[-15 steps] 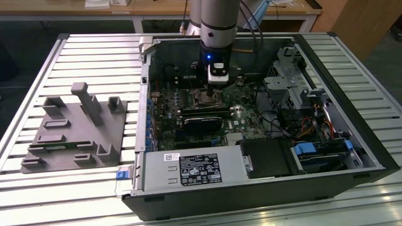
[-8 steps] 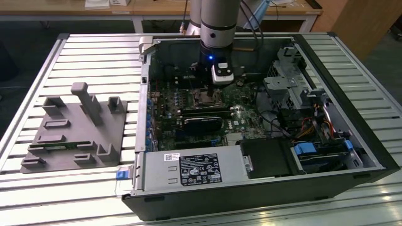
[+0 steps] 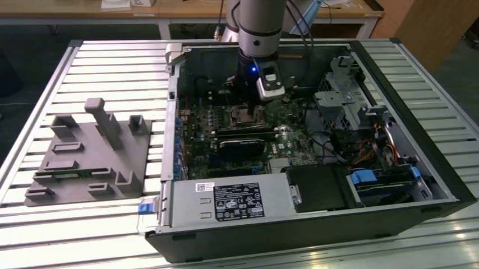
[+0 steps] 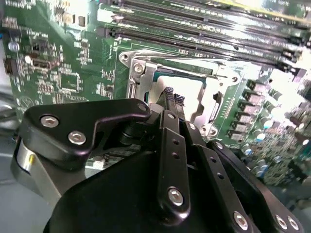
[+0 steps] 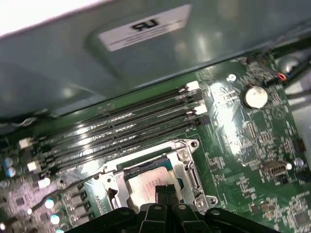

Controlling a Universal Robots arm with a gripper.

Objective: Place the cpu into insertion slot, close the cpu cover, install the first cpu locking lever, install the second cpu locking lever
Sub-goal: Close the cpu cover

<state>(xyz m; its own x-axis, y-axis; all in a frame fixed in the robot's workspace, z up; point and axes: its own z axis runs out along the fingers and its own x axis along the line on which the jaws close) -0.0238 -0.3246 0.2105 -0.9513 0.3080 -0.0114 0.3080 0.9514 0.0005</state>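
The cpu (image 4: 197,91) (image 5: 142,183) lies flat in the insertion slot (image 3: 245,116) on the green motherboard, its pale silver face showing. The cpu cover (image 4: 132,83) (image 5: 188,166) lies down around it as a metal frame, with the chip showing through its cut-out. My gripper (image 4: 173,95) (image 5: 165,190) (image 3: 245,104) hangs straight over the socket. Its two black fingertips (image 4: 168,92) are pressed together at the chip's face and hold nothing. Whether they touch the chip I cannot tell. A thin wire lever (image 5: 73,187) runs off one side of the socket.
Memory slots (image 5: 121,127) (image 4: 204,22) run in a row beside the socket. A round coin cell (image 5: 255,96) sits further along the board. The case wall (image 5: 121,63), the power supply (image 3: 232,199) and the drive cage (image 3: 351,98) hem the board in. A grey fixture (image 3: 90,151) stands outside on the slatted table.
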